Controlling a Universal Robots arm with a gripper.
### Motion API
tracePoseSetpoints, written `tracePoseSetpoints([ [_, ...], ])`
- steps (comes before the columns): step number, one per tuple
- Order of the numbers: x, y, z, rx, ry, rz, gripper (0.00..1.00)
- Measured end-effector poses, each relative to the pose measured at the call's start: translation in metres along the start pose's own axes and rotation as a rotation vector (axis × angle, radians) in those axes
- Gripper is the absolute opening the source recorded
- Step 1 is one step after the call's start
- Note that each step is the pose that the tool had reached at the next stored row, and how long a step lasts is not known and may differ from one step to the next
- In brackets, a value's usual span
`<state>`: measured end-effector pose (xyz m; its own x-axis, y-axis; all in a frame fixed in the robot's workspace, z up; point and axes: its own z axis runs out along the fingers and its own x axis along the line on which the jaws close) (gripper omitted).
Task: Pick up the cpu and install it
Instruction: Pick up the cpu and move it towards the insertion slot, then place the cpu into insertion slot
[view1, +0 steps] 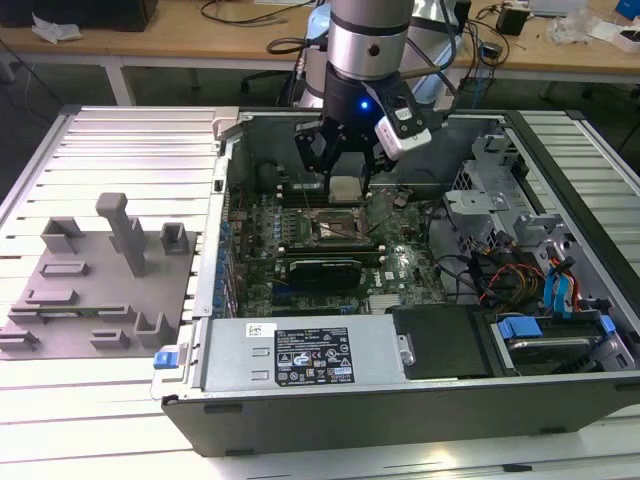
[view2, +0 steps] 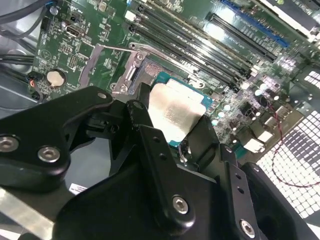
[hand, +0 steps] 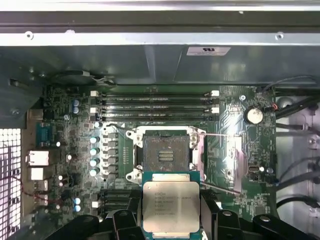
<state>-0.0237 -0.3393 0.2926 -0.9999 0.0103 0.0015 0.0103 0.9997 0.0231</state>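
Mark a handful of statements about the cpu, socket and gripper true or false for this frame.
1. The gripper holds the cpu between its fingers. True.
2. The cpu is seated in the socket. False: the socket is empty with its contacts exposed, and the cpu is held apart from it.
3. The cpu's silver top faces the camera in the first wrist view. True.
4. The gripper is outside the computer case. False: it is over the motherboard, inside the open computer case.
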Motion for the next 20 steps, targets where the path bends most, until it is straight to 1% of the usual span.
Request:
tracePoseSetpoints([
  [3,0.0001,0.0061,0.0036,0.0,0.0,0.0,0.55],
  [6,0.0,0.0072,0.006,0.0,0.0,0.0,0.55],
  [7,0.0,0.0074,0.0081,0.0,0.0,0.0,0.55],
  [10,0.0001,0.0082,0.0112,0.0002,0.0001,0.0,0.55],
  [20,0.0001,0.0083,0.0124,0.0001,0.0,0.0,0.55],
])
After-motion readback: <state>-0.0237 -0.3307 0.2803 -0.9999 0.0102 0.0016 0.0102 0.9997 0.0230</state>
